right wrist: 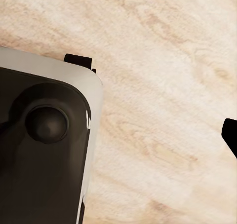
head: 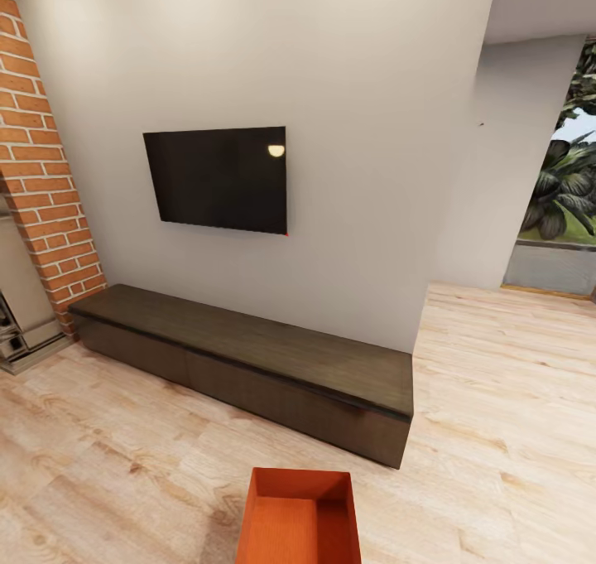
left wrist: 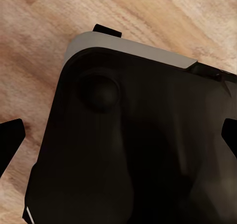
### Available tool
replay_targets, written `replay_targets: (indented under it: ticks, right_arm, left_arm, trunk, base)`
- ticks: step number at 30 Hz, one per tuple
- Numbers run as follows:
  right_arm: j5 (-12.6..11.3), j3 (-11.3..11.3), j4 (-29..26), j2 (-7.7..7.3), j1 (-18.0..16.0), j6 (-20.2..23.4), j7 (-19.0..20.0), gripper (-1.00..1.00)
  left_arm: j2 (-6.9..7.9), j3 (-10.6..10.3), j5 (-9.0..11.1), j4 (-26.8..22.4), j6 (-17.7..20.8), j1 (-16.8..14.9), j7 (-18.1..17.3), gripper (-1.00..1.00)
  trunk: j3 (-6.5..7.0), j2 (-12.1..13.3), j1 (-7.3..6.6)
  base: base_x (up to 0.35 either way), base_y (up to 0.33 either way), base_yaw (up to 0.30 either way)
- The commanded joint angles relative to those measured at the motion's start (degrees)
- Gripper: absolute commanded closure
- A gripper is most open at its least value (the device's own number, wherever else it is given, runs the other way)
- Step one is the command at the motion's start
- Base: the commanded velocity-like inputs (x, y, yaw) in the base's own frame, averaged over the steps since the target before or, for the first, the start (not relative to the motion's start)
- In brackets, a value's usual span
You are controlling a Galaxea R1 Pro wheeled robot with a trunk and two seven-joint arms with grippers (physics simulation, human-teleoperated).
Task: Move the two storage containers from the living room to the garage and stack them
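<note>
**Living room scene with one storage container on the plank floor**

The head view shows the living room, bounded by a cream wall and floored with light wood planks. A long, low, dark wooden cabinet runs along the foot of the wall. Above it hangs a black wall TV, carrying a small reflected light. A brick column stands at the left edge, and an opening at the far right gives onto green foliage. One orange-red storage container sits on the planks near the lower edge of the view, just in front of the cabinet, open side up and cut off by the frame.

In the left wrist view, the robot's dark base with a pale rim lies over the planks; dark fingertips show at the frame edges, set wide apart with nothing between them. In the right wrist view, the same base appears, and one dark fingertip shows at the edge; its opening cannot be judged.
</note>
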Motion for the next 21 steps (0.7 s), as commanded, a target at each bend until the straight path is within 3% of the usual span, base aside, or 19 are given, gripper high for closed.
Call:
replay_targets:
  ticks: [1, 21]
  right_arm:
    - [-0.6, 0.5, 0.1, 0.01, 0.0, -0.3, 0.0, -1.0]
    - [-0.7, 0.7, 0.1, 0.1, 0.0, -0.4, 0.7, -1.0]
  left_arm:
    - [-0.01, 0.1, 0.2, 0.0, -0.1, 0.0, 0.0, -1.0]
    - [0.04, 0.1, 0.2, 0.0, -0.1, 0.0, 0.1, -1.0]
  trunk:
    - [-0.06, 0.0, 0.0]
    - [-1.01, 0.0, 0.0]
  base:
    - [0.0, 0.0, 0.0]
    - [0.0, 0.0, 0.0]
